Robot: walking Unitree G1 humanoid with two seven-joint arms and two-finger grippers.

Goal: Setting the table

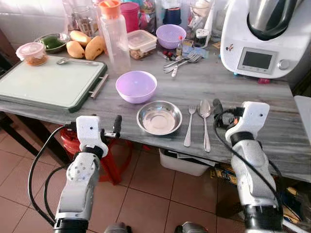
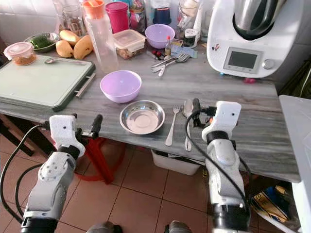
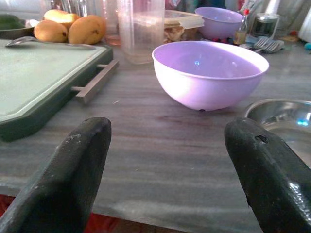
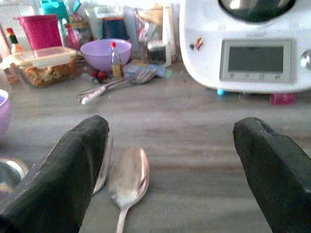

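A place setting is forming at the table [image 1: 272, 126] edge: steel bowl [image 1: 159, 117] centred, fork [image 1: 189, 125] and spoon [image 1: 205, 121] lying parallel just beside it, handles toward the diner. Right gripper [image 4: 170, 165] is hovering wide open over the spoon, gripping nothing. Left gripper [image 3: 165, 170] (equally wide, empty) is facing the purple bowl [image 3: 210, 73], probably awaiting placement.

Home kitchen: food processor [image 1: 265, 36], cluttered counter [image 1: 272, 111]
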